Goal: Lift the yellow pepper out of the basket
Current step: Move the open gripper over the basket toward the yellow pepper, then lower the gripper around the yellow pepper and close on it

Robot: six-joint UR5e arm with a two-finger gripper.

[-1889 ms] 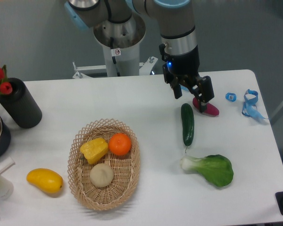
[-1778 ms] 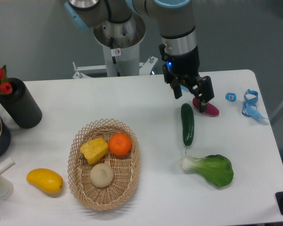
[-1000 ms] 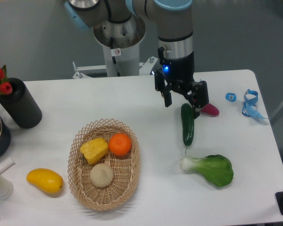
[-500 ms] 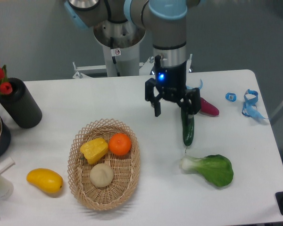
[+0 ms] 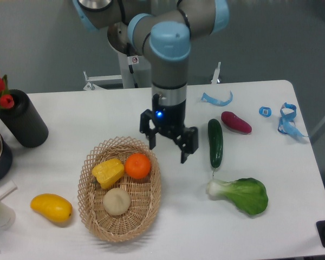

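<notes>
The pepper lay untouched in the basket (beside an orange); the gripper, spread wide and empty, hovered near the rim, grasp and lift undone.

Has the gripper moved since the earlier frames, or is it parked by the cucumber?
Yes. The gripper, open and empty, has travelled left from above the cucumber to the right rim of the basket, near the orange.
</notes>
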